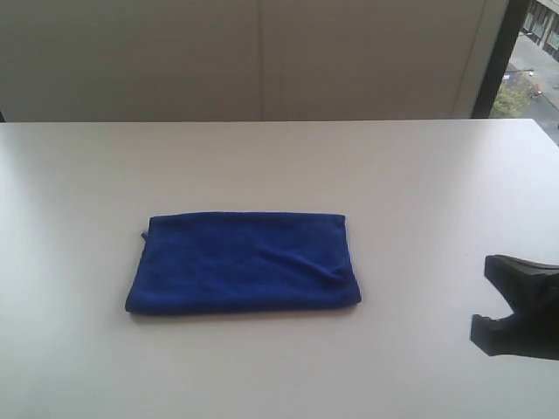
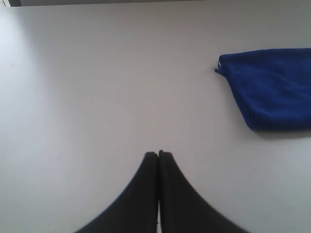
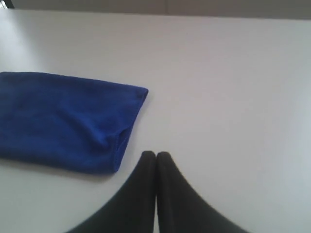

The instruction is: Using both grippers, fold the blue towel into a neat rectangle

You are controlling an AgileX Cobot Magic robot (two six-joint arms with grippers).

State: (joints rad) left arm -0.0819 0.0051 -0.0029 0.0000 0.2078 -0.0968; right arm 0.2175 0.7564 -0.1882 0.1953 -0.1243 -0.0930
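The blue towel (image 1: 244,262) lies folded into a flat rectangle on the middle of the white table (image 1: 419,175), with a small crease near its right end. A tiny loop sticks out at its far left corner. My left gripper (image 2: 158,154) is shut and empty over bare table; the towel (image 2: 272,87) lies well off to one side of it. My right gripper (image 3: 156,154) is shut and empty too, its tips high over bare table, well off to the right of the towel (image 3: 63,116). In the exterior view only the right arm's black end (image 1: 524,305) shows, at the right edge.
A pale wall (image 1: 262,52) runs behind the table's far edge. A dark-framed window (image 1: 533,61) shows at the top right. Bare white tabletop surrounds the towel on all sides.
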